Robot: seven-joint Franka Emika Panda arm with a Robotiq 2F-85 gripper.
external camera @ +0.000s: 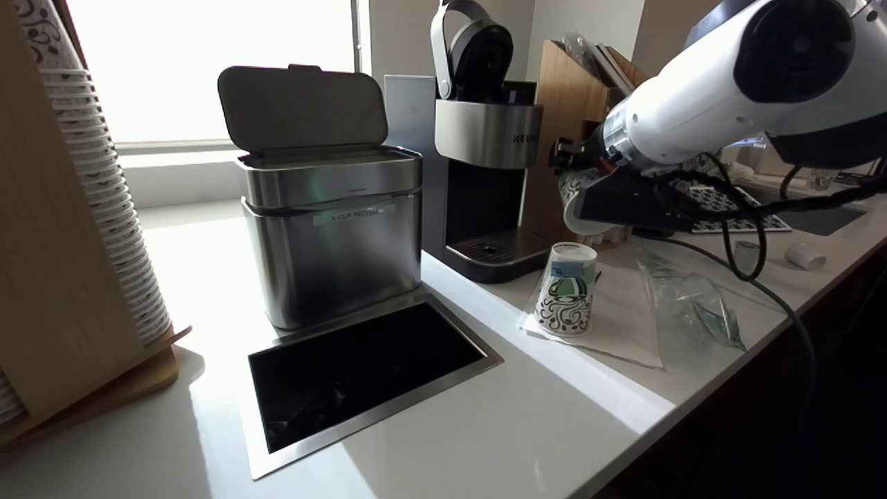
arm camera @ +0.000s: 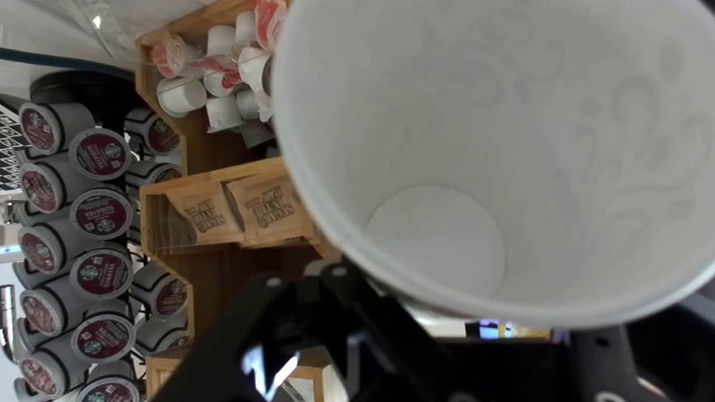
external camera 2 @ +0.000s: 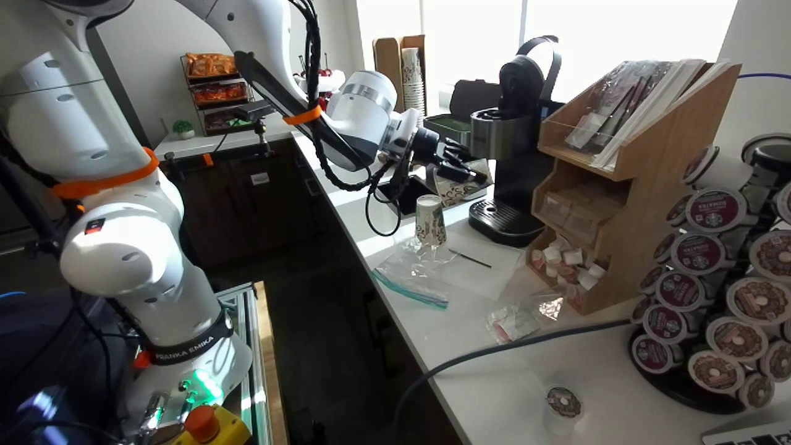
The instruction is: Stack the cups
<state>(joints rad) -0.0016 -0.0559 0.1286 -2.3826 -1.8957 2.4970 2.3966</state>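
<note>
Tool (external camera 2: 471, 163) pinches a swirl-printed paper cup (external camera 2: 456, 191), tilted mouth-down and raised near a matching inverted cup (external camera: 566, 305) on the table (external camera: 499, 433), presumably so its wide rim can slip over that narrow base.

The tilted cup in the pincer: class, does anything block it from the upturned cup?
Nothing visible does: in an exterior view, only a gap shows between the rim of the tilted cup and the top of the upturned cup.
</note>
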